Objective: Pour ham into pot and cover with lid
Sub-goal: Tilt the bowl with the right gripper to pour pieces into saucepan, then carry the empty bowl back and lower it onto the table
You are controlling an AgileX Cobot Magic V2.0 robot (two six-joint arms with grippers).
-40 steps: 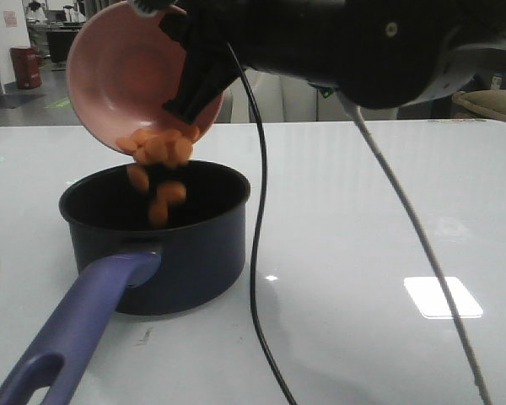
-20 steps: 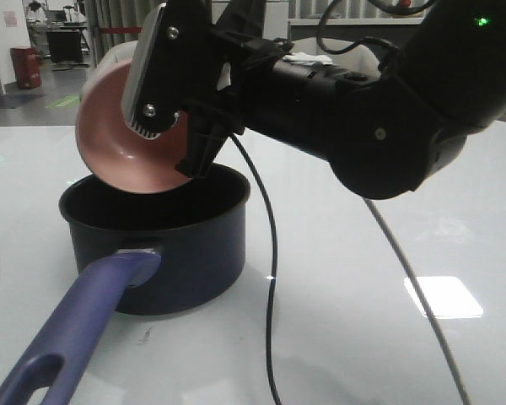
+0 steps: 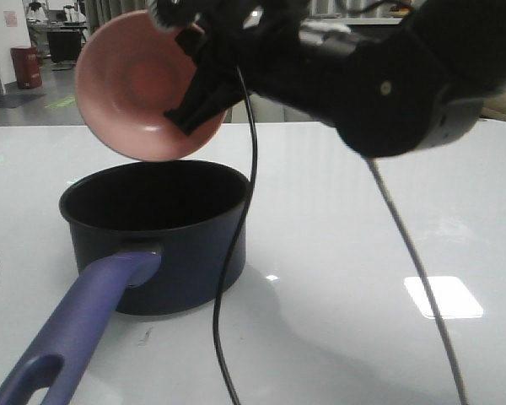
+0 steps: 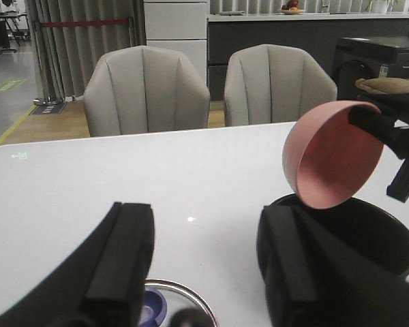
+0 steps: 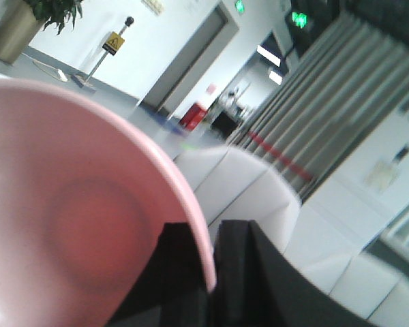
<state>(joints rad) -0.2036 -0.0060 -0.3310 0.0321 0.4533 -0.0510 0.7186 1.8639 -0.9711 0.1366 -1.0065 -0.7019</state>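
The lid (image 4: 165,305) is seen directly below the open left gripper (image 4: 204,262) (nearer arm); the pink bowl (image 3: 143,84) is clamped by the right gripper (image 3: 204,84).

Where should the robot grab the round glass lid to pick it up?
By the purple-blue knob in the middle of the round glass lid, coming from straight above. The lid seems to lie flat on the white table, its steel rim low, so the raised knob is likely the only part fingers can close around.
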